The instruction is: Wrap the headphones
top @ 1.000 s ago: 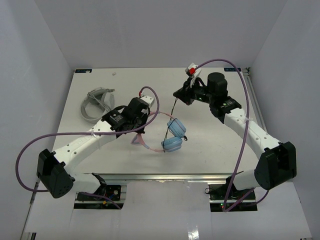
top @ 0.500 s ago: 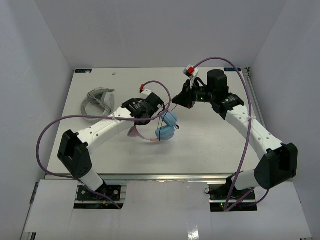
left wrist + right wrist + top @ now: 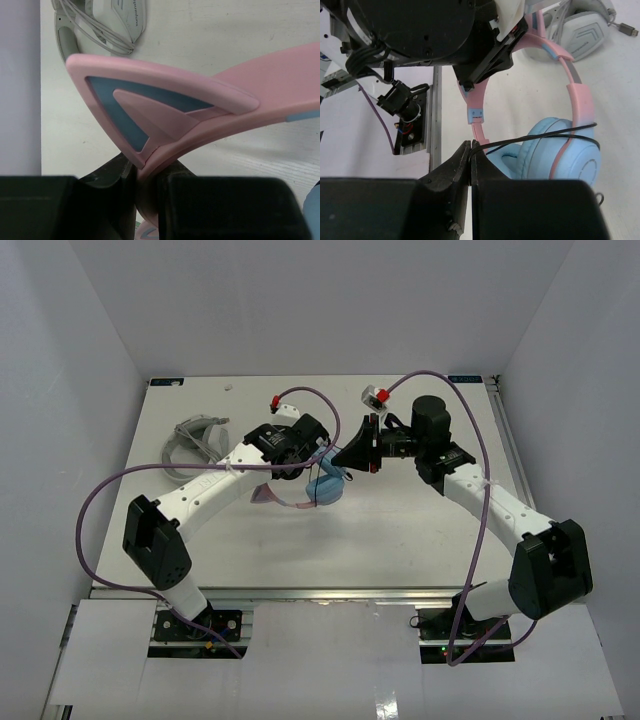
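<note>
The headphones point(image 3: 325, 488) hang above the table's middle: light-blue earcups point(image 3: 555, 155), a pink headband point(image 3: 580, 100) and a pointed cat ear point(image 3: 150, 105). My left gripper point(image 3: 147, 185) is shut on the pink headband next to the cat ear, and it shows in the top view point(image 3: 300, 445). My right gripper point(image 3: 471, 147) is shut on the thin black cable point(image 3: 540, 136), which runs taut across the earcups. In the top view the right gripper point(image 3: 350, 455) is just right of the headphones, facing the left one.
A grey-white headset point(image 3: 195, 443) with a looped cable lies at the table's left, also in the left wrist view point(image 3: 107, 22) and the right wrist view point(image 3: 585, 30). The table's metal front rail point(image 3: 330, 592) runs along the near edge.
</note>
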{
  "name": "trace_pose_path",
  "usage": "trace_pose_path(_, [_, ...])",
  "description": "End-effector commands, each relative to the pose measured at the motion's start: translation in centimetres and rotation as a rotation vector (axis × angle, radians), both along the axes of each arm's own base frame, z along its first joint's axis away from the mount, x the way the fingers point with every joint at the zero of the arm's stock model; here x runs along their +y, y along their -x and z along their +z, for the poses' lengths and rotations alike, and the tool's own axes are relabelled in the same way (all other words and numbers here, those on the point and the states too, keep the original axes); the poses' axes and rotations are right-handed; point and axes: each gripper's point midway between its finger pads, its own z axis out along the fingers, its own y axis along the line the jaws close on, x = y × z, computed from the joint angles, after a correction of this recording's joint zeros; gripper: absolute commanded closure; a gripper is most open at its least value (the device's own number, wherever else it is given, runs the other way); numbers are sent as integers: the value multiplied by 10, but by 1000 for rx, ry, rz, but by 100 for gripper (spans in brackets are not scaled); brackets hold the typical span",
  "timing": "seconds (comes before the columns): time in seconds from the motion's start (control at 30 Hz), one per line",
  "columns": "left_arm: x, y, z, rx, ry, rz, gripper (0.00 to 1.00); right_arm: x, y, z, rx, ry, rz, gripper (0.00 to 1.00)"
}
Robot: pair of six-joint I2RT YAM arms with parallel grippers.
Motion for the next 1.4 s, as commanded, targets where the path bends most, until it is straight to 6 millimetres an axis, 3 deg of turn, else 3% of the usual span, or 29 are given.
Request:
trace_pose_path(0.0, [5,-12,31,-117,88,52,100,2,36,44,-141,-134,160,90])
trace_pose_path(0.33, [0,-16,39,-142,146,51,100,13,45,35,-122,-154,196,88])
trace_pose_path(0.6, [3,-29,47,-187,300,85,100,25,50,28,-98,-145,148,89])
trace_pose_path(0.9, [17,-37,65,-250,495,121,100,34,50,5,-59,-99,39,91])
trace_pose_path(1.13, [8,-36,69,-249,580,120,100,44,53,-17,-53,-71,4,91])
trace_pose_path(1.37, [7,-30,81,-271,647,130,100,39,52,-36,-53,-59,-62,92])
